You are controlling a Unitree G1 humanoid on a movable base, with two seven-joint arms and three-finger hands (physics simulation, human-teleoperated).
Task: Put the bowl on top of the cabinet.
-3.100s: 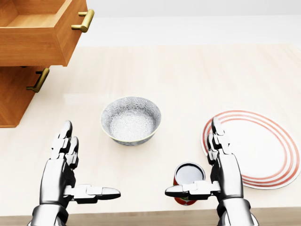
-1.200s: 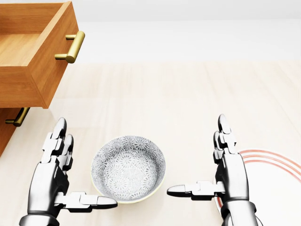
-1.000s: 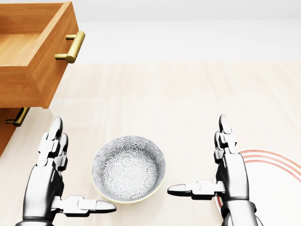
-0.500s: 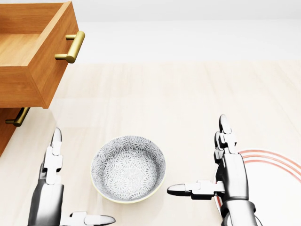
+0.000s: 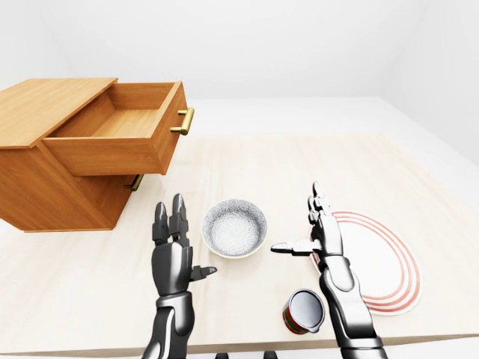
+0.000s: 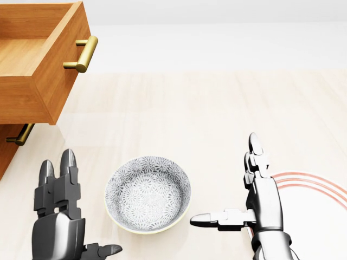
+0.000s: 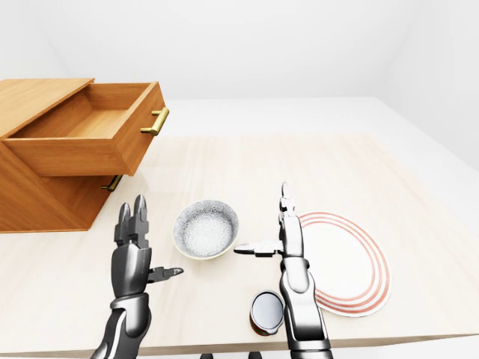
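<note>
The patterned grey bowl [image 6: 147, 193] stands upright on the pale table, low in the head view. My left hand [image 6: 81, 211] is open just left of the bowl, fingers pointing up and thumb toward it, not touching. On the bowl's right my right hand [image 6: 227, 184] is also open, its thumb reaching toward the rim with a small gap. The wooden cabinet [image 5: 41, 176] stands at the left with its flat top [image 5: 45, 101] bare and its upper drawer [image 5: 120, 142] pulled out.
A white plate with red rings [image 5: 378, 262] lies right of my right hand. A red can [image 5: 303, 312] stands near the table's bottom edge by my right forearm. The open drawer's brass handle [image 6: 81, 54] juts out above the left hand.
The camera moved in early on, bringing the bowl lower in view. Since then my left hand has dropped and turned its back toward the camera; the right hand edged slightly left.
</note>
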